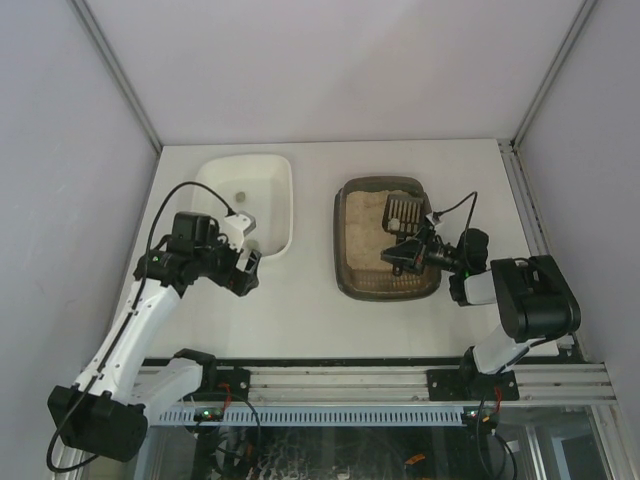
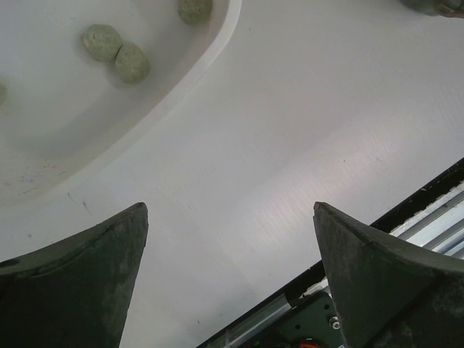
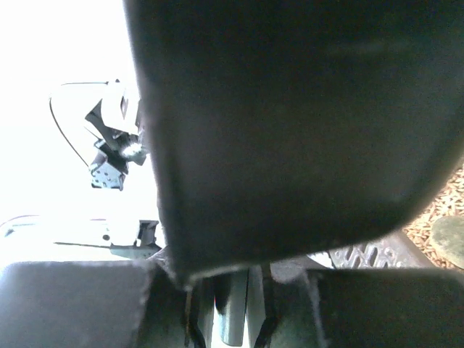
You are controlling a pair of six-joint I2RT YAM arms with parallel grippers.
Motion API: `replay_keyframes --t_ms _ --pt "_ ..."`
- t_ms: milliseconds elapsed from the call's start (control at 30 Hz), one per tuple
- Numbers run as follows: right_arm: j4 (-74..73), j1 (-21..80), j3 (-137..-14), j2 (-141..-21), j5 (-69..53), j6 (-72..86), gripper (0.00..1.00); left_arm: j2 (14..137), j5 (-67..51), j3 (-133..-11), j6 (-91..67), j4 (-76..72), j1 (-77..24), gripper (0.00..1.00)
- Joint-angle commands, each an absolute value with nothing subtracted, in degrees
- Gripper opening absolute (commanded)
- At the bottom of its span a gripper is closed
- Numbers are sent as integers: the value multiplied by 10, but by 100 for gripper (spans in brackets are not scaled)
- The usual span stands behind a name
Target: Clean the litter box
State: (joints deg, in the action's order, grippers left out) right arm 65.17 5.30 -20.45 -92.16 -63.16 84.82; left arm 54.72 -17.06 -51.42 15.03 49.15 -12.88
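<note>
Dark brown litter box (image 1: 340, 245) with beige sandy litter (image 1: 365, 225); white tub (image 1: 284, 215) holding grey-green lumps (image 2: 101, 41); plain white table (image 1: 310, 300); black slotted scoop (image 1: 404, 210); white arms (image 1: 130, 330) with black joints.

No text legible, no labels or numbers apparent

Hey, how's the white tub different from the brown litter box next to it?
The tub is white; the litter box is dark brown. The tub holds only a few greenish lumps; the litter box is filled with beige litter. The right claw holds a scoop over the litter box, while the open left claw is beside the tub's corner. Both are rounded rectangular trays of similar size.
</note>
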Motion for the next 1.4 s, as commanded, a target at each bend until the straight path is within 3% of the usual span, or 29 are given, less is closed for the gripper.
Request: replay_keyframes --t_ms 0,100,267,767,933,1100,1367 --pt "646 80 -231 -912 -657 824 0 559 -195 -560 138 486 -124 100" --pt "645 72 -226 -908 -654 829 0 564 -190 -559 139 483 -124 100" --pt "798 70 -218 -942 -647 936 0 548 -200 -544 139 473 -107 100" --pt "603 110 -226 -817 -605 839 0 505 -234 -517 116 452 -55 100" --pt "331 179 -298 -740 -583 664 0 508 -229 -518 111 450 -54 100" --pt "368 123 -311 -740 -597 694 0 507 -220 -520 108 453 -52 100" --pt "347 194 -358 -746 -571 643 0 509 -218 -561 110 475 -4 100"
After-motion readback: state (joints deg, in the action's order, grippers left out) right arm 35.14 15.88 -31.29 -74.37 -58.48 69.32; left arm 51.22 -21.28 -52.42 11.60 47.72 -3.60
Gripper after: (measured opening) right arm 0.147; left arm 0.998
